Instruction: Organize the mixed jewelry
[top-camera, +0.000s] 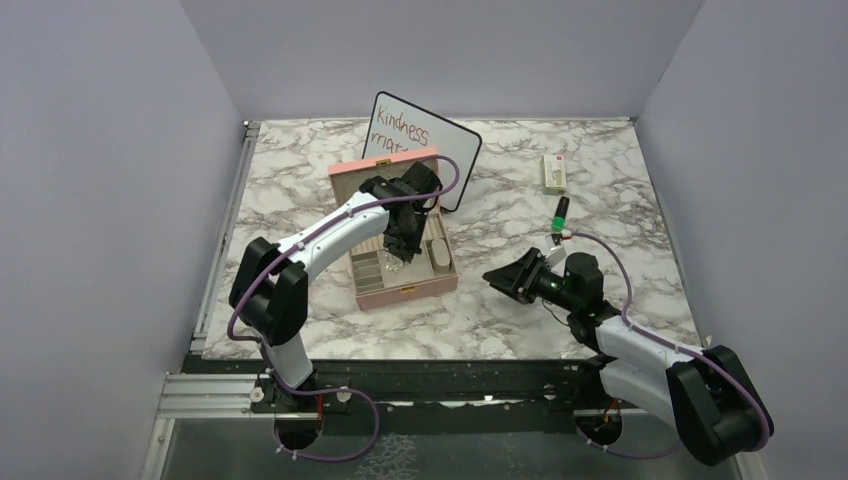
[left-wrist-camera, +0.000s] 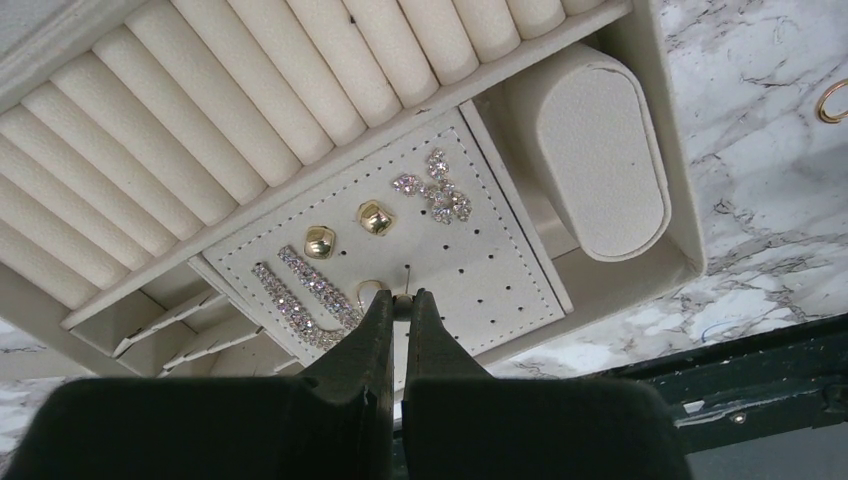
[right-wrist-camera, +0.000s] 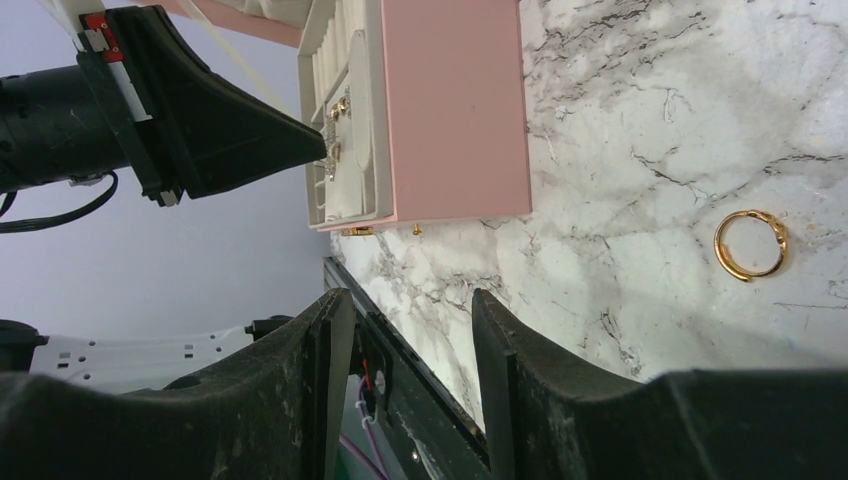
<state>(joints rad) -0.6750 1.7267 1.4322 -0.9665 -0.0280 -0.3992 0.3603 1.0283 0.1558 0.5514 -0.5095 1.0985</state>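
1. Left arm is reaching down into the open pink box (top-camera: 405, 292) at the middle of the marble table (top-camera: 300, 170).
2. Left gripper (left-wrist-camera: 403, 303) is sitting with its tips pressed together over the cream perforated pad (left-wrist-camera: 490, 280). A tiny bead-like bit with a thin pin is showing right at the tips; cannot tell whether it is actually pinched.
3. Jewelry already lying on that pad: two gold studs (left-wrist-camera: 320, 241), two crystal bars (left-wrist-camera: 300, 285) and a crystal flower cluster (left-wrist-camera: 440, 190).
4. A small gold loop (left-wrist-camera: 368, 288) is peeking out just beside the left fingers, partly hidden.
5. The ring rolls (left-wrist-camera: 250, 90) are running along the far side of the pad, and a cream pillow (left-wrist-camera: 595, 150) is filling the compartment beside it.
6. Right gripper (right-wrist-camera: 410, 302) is hovering low over the marble to the right of the box, fingers apart, nothing between them.
7. One gold ring (right-wrist-camera: 719, 248) is lying flat on the bare marble outside the box, near the right gripper and touching nothing.
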